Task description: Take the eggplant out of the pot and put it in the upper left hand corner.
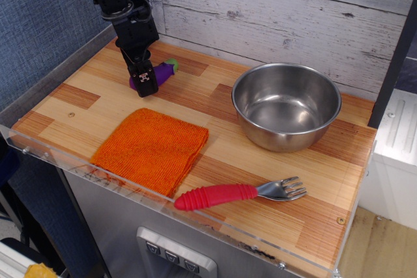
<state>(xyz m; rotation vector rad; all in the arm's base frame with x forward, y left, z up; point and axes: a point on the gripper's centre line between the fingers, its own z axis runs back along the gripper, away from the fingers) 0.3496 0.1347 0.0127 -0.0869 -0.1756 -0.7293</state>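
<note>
- The eggplant [160, 73] lies on the bench [195, 128] in the upper left of the frame, purple body low and its green stem cap pointing toward the back wall.
- It is out of the pot [287, 105], which stands well apart at the right centre and shows an empty steel inside.
- The pincer [144, 81] is down at the eggplant's near end, covering part of it; its tips look opened around the purple body, so I judge it to have let go of the eggplant, though the far tip is hidden.
- The eggplant appears to rest on the wood; no gap shows under it.
- Judged from this, lifting out and carrying across are done, and the eggplant sits in the upper left hand corner [124, 56] area of the bench.
- What seems left is drawing the arm clear without nudging the toy; being rounded, it could roll.
- An orange cloth [151, 149] lies nearer the front edge, just below the eggplant in the frame.
- A red-handled fork [238, 193] lies near the front right.
</note>
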